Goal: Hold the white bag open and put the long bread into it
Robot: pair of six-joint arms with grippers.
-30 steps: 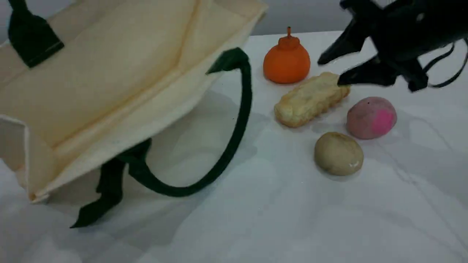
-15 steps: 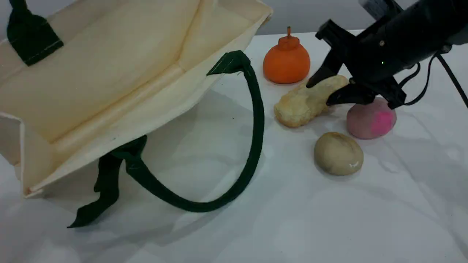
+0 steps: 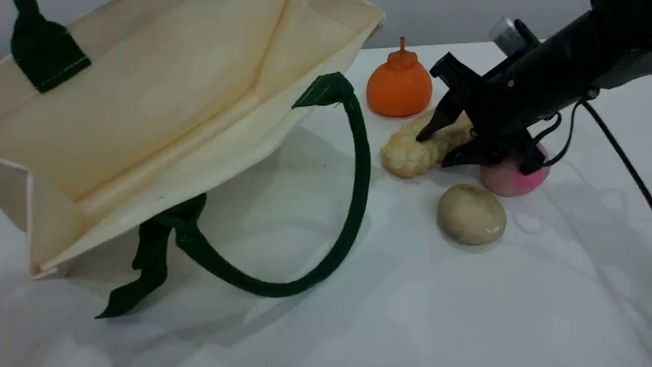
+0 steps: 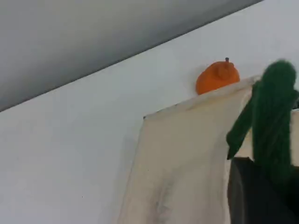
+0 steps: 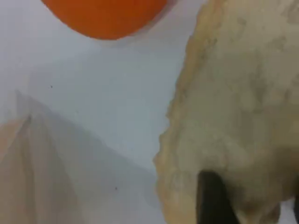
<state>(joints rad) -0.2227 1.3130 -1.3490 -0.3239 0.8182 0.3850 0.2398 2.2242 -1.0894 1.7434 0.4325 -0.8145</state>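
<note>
The white bag [image 3: 153, 102] lies tipped at the left with its mouth toward the foods; its upper side is raised by the top green handle [image 3: 41, 51]. Its lower green handle [image 3: 356, 168] loops over the table. In the left wrist view the left gripper [image 4: 264, 186] is at the bottom right, with the green handle [image 4: 275, 116] running into it above the bag's cloth [image 4: 187, 163]. The long bread [image 3: 407, 153] lies on the table, with my open right gripper at its right half. The bread [image 5: 243, 93] fills the right wrist view, against a dark fingertip [image 5: 212, 196].
An orange gourd-shaped item [image 3: 400, 81] stands just behind the bread. A pink bun [image 3: 509, 178] sits under the right gripper's body, and a beige bun [image 3: 471, 214] lies in front of it. The right arm's black cable [image 3: 616, 148] hangs at the right.
My right gripper came down and leftward, with a fingertip on top of the bread, and is still open. The bag's mouth rose slightly and the lower handle swung a little right.
</note>
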